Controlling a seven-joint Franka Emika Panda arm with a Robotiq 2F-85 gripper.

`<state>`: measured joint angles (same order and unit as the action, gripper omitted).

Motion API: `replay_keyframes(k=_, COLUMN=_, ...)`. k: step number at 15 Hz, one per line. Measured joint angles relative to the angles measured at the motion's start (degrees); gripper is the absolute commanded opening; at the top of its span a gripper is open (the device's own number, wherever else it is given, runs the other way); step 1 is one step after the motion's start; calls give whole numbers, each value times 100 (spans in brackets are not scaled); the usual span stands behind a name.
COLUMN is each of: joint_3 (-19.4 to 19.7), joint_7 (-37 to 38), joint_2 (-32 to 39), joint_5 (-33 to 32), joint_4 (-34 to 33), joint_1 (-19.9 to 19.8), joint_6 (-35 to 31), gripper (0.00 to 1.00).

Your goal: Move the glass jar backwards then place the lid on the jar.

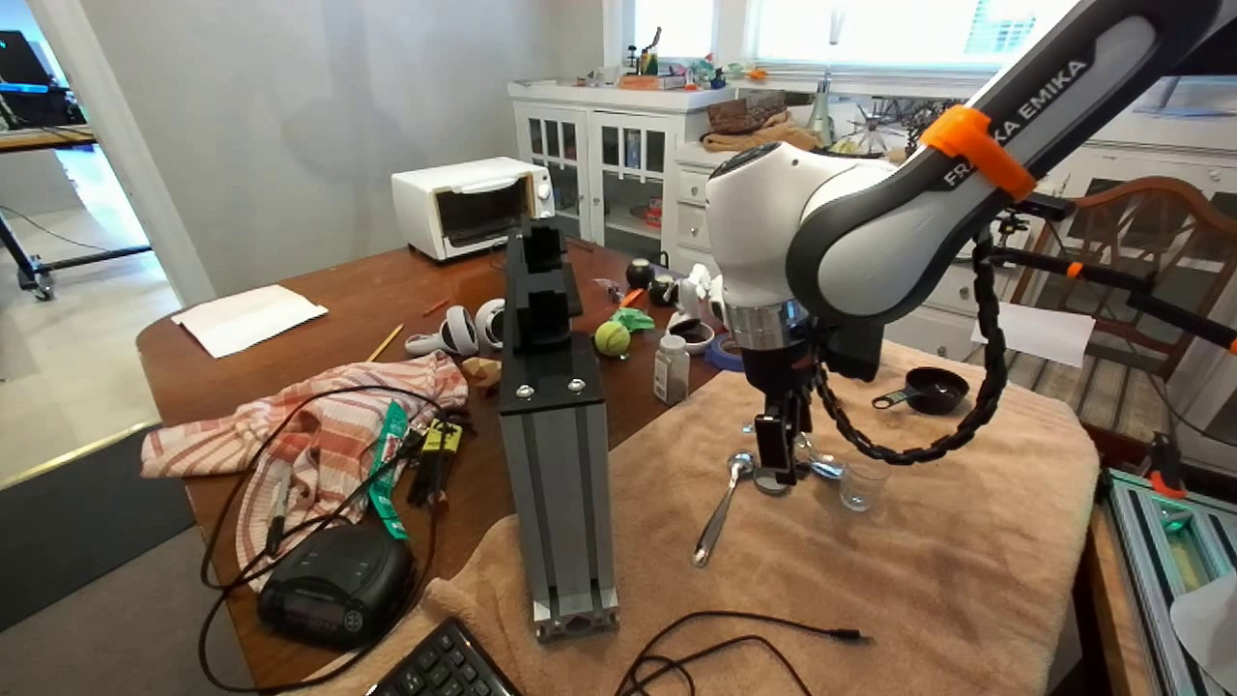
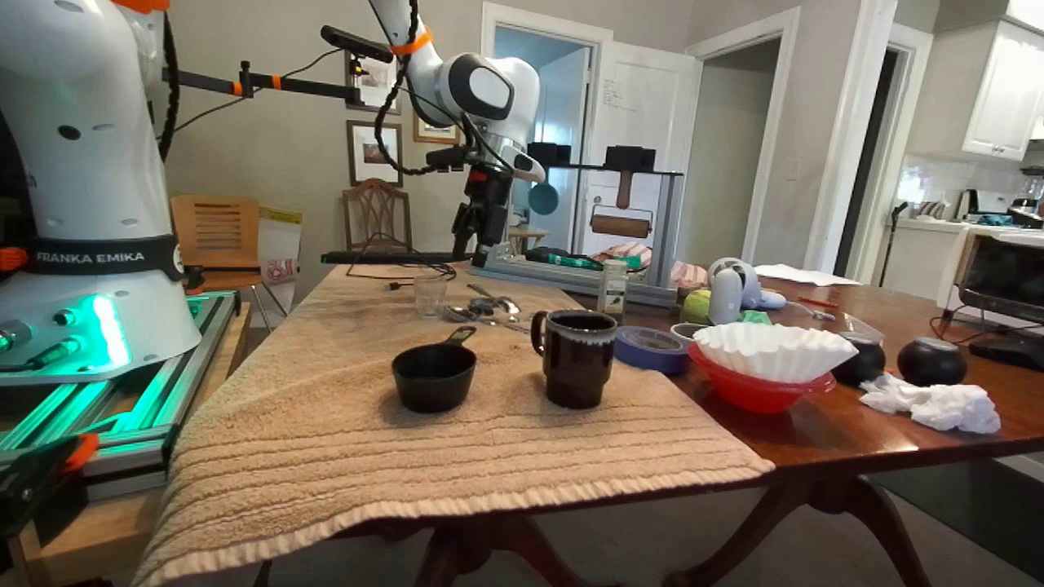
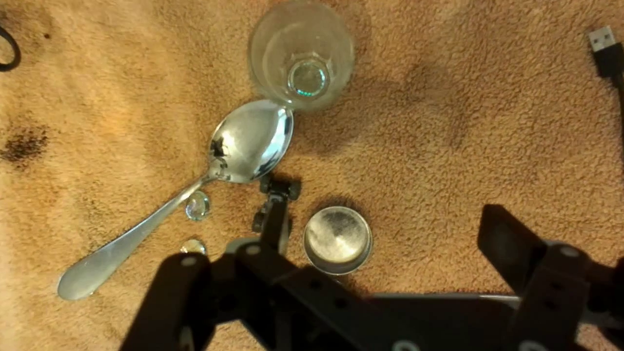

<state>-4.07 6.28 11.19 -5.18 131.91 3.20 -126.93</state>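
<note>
While the hand (image 3: 383,214) was wide apart and empty, the jar (image 3: 302,56) stood on the towel (image 3: 438,161), just beside the spoon (image 3: 249,141); it was likely light, slick and easy to break; a soft pinch on its sides seemed best.

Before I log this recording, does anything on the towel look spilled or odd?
Yes: in the wrist view, a dark speckled patch marks the towel left of the spoon's bowl. Against the surrounding tan, it looks like a spill or stain.
</note>
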Motion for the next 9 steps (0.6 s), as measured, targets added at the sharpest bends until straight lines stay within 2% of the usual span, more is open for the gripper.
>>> replay_keyframes(k=9, joint_3=89, joint_7=-354, joint_2=877, joint_5=52, joint_4=-593, joint_1=-49, joint_6=2, gripper=100)
